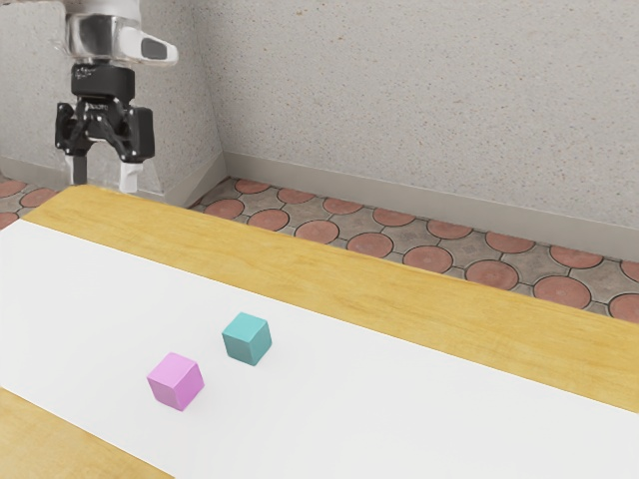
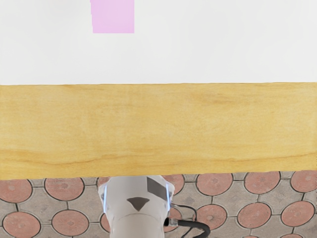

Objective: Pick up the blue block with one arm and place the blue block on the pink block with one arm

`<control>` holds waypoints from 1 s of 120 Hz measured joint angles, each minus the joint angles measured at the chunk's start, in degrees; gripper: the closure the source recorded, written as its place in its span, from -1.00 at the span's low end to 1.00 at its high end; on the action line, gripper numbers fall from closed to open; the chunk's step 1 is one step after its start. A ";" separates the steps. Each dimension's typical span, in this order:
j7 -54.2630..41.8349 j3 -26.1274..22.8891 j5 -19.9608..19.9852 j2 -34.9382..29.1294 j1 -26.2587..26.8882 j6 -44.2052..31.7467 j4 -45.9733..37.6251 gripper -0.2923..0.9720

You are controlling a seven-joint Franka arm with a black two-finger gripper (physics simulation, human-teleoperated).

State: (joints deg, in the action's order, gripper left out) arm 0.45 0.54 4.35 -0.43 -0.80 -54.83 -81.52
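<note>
Exterior view: the gripper (image 1: 102,178) hangs high at the exterior view's upper left, above the far edge of the wooden table (image 1: 399,289). Its two fingers (image 1: 128,178) point down and are spread apart. It's well apart from both blocks.

The blue block (image 1: 247,338), more teal in shade, sits flat on the white sheet (image 1: 100,299) that covers the middle of the tabletop, approx. mid-picture. The pink block (image 1: 176,381) also rests on the sheet, near the blue one on its exterior-view left and closer to the camera. The two are apart, not touching. Behind the table are a floor of round reddish tiles (image 1: 429,254) and a speckled grey wall (image 1: 419,90).

Wrist view: the pink block (image 2: 113,16) lies on the white sheet (image 2: 223,44), w/ the table's wood strip (image 2: 158,129) between the sheet and the tiled floor (image 2: 257,203). The arm's white base (image 2: 138,208) stands on those tiles, by the wood edge.
</note>
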 joint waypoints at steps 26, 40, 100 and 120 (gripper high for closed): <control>0.92 -0.47 -0.05 8.91 -1.92 -23.83 -4.80 -0.54; 1.40 -4.05 -2.68 0.26 -1.67 -41.08 -28.30 -0.53; 2.64 -7.68 -4.33 7.75 -2.02 -78.35 -43.49 -0.53; 2.82 -7.60 -4.34 10.37 -1.87 -81.86 -43.39 -0.53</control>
State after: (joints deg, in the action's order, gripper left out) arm 3.27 -7.06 0.00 9.95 -2.67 -136.69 -124.92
